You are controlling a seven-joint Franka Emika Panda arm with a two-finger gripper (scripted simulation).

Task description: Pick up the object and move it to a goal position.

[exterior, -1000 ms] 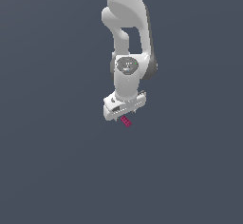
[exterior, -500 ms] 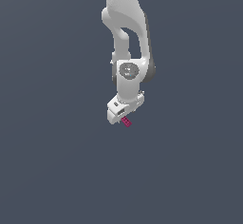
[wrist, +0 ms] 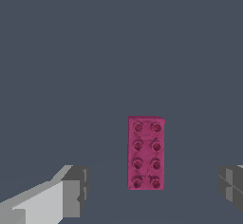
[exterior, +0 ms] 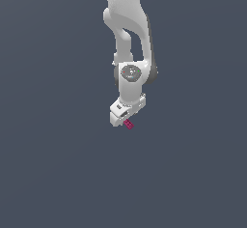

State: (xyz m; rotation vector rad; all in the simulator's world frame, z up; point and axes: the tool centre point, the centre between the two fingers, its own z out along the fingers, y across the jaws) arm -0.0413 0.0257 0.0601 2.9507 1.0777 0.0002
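Note:
The object is a tiny magenta-pink studded block lying on the dark grey floor, just under the white arm's hand. In the wrist view the block lies studs-up between the two fingers. My gripper is open: one finger stands well to one side of the block and the other finger well to the other side, neither touching it. In the exterior view the gripper hangs directly above the block and partly hides it.
The dark grey floor spreads flat all around the arm. The white arm comes down from the top of the exterior view. No goal marker shows in either view.
The hand has rotated about its axis over the block. The block has not moved.

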